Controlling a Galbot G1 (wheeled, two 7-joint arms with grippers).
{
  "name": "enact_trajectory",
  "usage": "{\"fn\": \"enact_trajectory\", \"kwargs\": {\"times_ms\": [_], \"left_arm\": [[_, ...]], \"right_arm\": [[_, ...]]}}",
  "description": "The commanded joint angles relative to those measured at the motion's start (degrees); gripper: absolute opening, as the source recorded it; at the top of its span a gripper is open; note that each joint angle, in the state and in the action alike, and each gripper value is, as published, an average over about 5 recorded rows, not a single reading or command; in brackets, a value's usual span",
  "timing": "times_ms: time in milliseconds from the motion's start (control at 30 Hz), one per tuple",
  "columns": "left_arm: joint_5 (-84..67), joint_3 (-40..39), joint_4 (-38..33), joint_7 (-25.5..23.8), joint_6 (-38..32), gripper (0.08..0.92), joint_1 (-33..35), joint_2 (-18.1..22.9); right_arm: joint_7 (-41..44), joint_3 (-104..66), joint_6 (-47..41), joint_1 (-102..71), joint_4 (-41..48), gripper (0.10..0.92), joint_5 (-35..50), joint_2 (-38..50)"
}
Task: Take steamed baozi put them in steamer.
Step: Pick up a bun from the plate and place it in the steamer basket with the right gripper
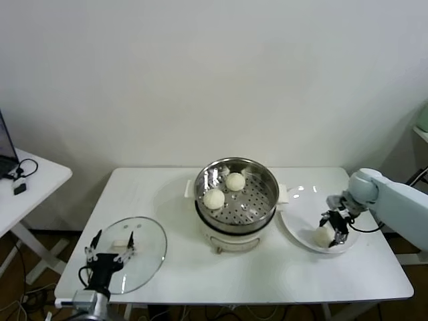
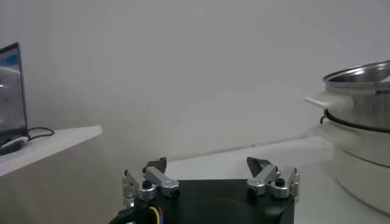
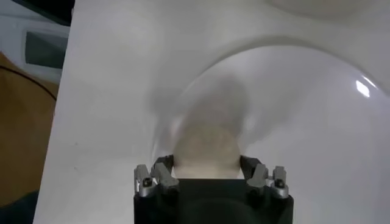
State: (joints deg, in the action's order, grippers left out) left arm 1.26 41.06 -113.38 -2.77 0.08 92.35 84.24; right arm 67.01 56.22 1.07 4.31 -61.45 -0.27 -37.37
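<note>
Right claw (image 1: 332,229) lowered at right, fingers either side of bun, left claw (image 1: 109,256) parked, spread apart

A plain white wall (image 1: 214,73) fills the far side of the room, evenly lit and bare. A white tabletop (image 1: 267,267) stands in front of it. To the left sits a second white table (image 1: 40,184) on crossed legs, carrying a laptop (image 1: 7,150) and a dark cable (image 1: 23,170). Brown floor (image 1: 13,267) shows beneath, with more cables lying on it.
</note>
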Motion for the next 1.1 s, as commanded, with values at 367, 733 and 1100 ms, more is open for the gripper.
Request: {"fn": "enact_trajectory", "kwargs": {"times_ms": [367, 733, 1100], "left_arm": [[0.64, -0.61, -0.66, 0.04, 0.22, 0.823, 0.18, 0.09], [0.94, -0.66, -0.95, 0.20, 0.49, 0.823, 0.31, 0.63], [0.87, -0.27, -0.86, 0.33, 0.64, 0.823, 0.62, 0.70]], "right_arm": [[2.09, 19.87, 20.98, 41.77, -17.85, 0.712, -12.24, -2.29], [0.88, 15.81, 26.52, 43.23, -33.32, 0.708, -19.11, -10.85], [0.83, 11.22, 25.62, 27.13, -30.78, 0.712, -24.52, -21.48]]}}
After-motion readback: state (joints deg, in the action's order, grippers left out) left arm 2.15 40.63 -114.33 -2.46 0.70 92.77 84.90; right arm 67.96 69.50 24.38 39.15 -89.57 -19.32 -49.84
